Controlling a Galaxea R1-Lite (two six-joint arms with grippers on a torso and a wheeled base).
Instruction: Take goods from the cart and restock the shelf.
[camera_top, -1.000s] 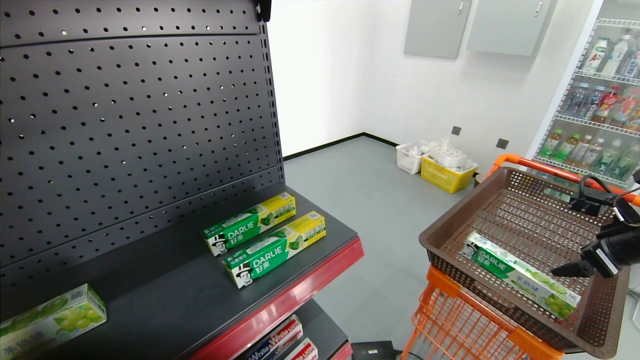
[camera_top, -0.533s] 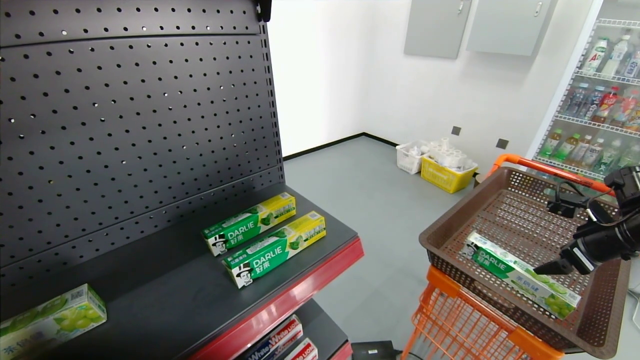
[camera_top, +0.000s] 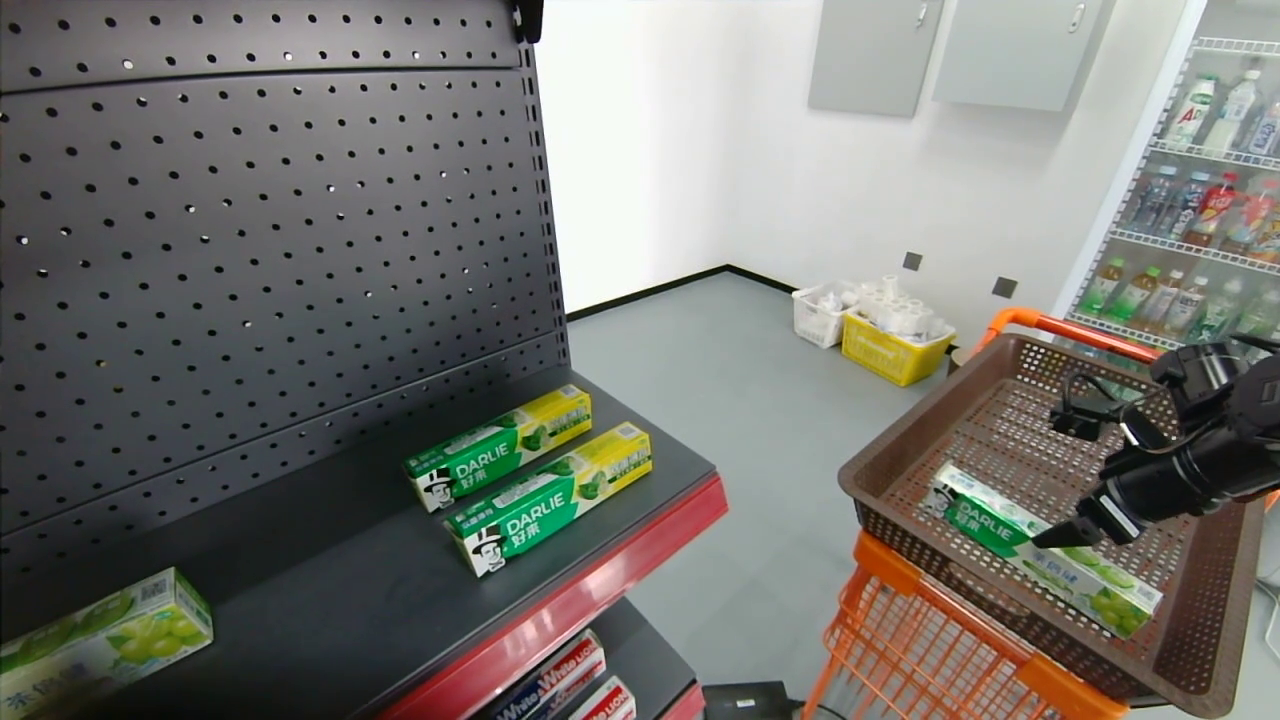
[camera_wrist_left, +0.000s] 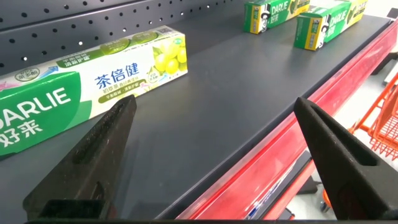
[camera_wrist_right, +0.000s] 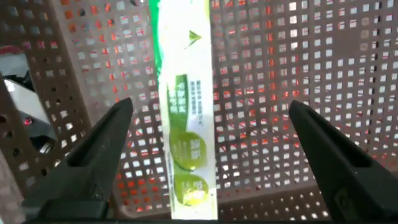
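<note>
The toothpaste box lies flat in the brown basket on top of the orange cart. Its long axis runs on a slant from the basket's far left toward its near right corner. The face is green and white with large lettering, and the pale lime-printed end points toward the near right.

The right gripper hangs over the box's middle with its jaws spread wide. In the right wrist view they straddle the box across its narrow width. I can't tell whether they touch it.

On the dark shelf two green-and-yellow boxes lie side by side, angled alike. A pale green box lies well apart at the left. The left gripper hangs just beside it, jaws wide apart and holding nothing.
</note>
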